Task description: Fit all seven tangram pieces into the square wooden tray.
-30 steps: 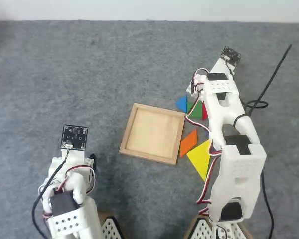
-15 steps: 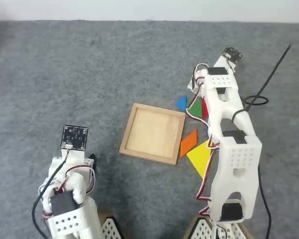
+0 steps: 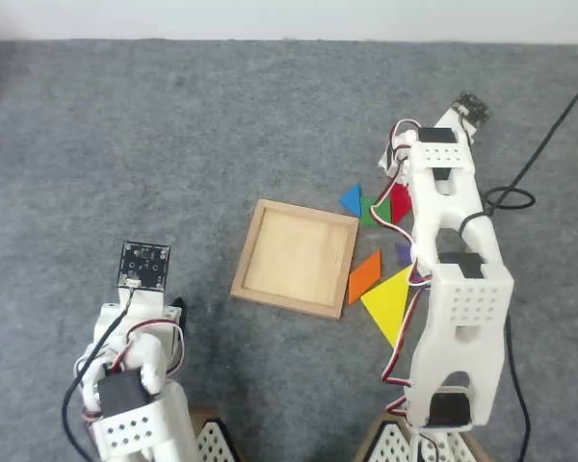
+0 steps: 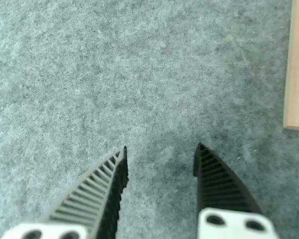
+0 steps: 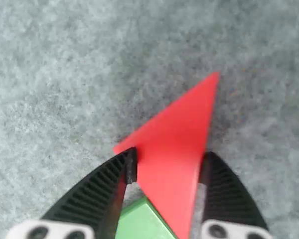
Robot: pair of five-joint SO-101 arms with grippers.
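Observation:
The square wooden tray [image 3: 299, 258] lies on the grey carpet with nothing in it. To its right lie a blue triangle [image 3: 351, 199], a green piece [image 3: 370, 212], a red triangle [image 3: 401, 202], an orange piece [image 3: 364, 275], a yellow triangle [image 3: 389, 302] and a purple piece [image 3: 404, 253]. The right arm [image 3: 435, 192] stretches over these pieces. My right gripper [image 5: 167, 157] is open, low over the red triangle [image 5: 177, 144], one fingertip at each of its edges. The green piece [image 5: 139, 221] lies just left of the red one. My left gripper [image 4: 161, 149] is open over bare carpet, left of the tray's edge [image 4: 296, 74].
A black cable [image 3: 530, 154] trails across the carpet to the right of the right arm. The left arm [image 3: 135, 366] sits at the near left. Open carpet stretches to the left of and beyond the tray.
The right arm has shifted to the right, uncovering more of the red triangle and the purple piece. The left arm has not moved.

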